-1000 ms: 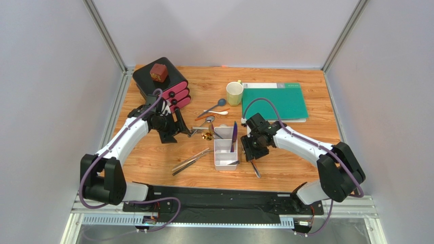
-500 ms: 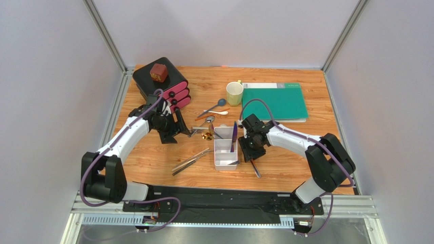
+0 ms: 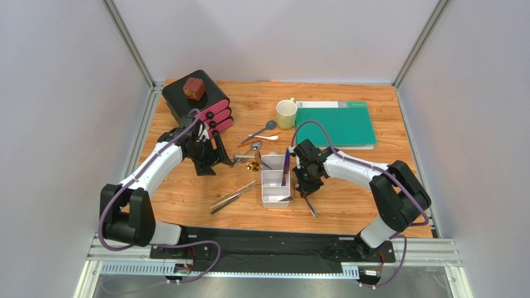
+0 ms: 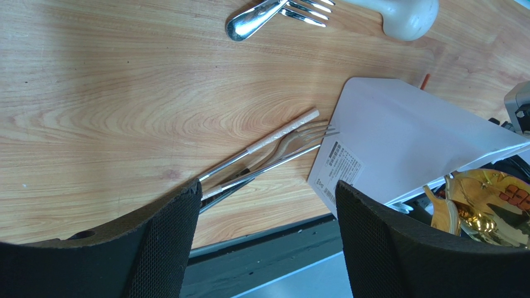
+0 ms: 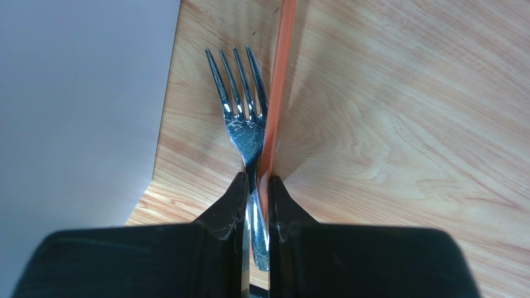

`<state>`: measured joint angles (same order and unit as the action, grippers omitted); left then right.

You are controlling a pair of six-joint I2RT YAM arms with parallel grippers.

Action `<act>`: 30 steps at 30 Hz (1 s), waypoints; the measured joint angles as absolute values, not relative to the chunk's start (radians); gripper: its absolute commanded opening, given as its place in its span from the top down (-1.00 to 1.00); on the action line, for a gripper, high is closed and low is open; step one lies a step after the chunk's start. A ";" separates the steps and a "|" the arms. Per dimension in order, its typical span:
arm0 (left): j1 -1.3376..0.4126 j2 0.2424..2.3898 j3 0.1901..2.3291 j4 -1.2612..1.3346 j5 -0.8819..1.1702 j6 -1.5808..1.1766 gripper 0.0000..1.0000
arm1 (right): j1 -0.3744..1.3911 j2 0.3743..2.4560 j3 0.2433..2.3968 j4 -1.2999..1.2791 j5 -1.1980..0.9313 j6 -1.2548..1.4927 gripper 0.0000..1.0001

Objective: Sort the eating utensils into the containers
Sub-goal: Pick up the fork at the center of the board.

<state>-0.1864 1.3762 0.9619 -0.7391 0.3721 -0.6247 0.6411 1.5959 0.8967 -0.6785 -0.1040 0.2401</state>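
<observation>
Your right tool was clamped on a silver fork and orange stick; left tool gaped empty; most utensils lay outside the tray

The tray sits in the middle of the surface, with one long utensil leaning in its middle compartment. Just right of the tray a fork and a stick lie side by side, touching, both running between the fingers of the right gripper. A bundle of cutlery lies to the tray's front left. Behind the tray lie two spoons, and behind them a mug with a folder on its right. A drawer box stands at the back left, with a block on top.
</observation>
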 measured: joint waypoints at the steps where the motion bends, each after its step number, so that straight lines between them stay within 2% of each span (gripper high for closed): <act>1: -0.186 1.376 0.962 -0.739 0.372 -0.625 -0.68 | 0.642 1.596 0.897 -0.678 -0.102 0.242 1.00; 12: -0.186 1.377 0.962 -0.739 0.373 -0.624 -0.68 | 0.636 1.514 0.905 -0.764 0.010 0.247 1.00; 30: -0.186 1.377 0.962 -0.739 0.373 -0.624 -0.68 | 0.619 1.501 1.043 -0.821 0.038 0.259 1.00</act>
<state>-0.1860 1.3766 0.9619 -0.7391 0.3725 -0.6235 0.6186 1.5013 1.0431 -0.8211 0.0376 0.2592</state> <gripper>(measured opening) 0.840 0.007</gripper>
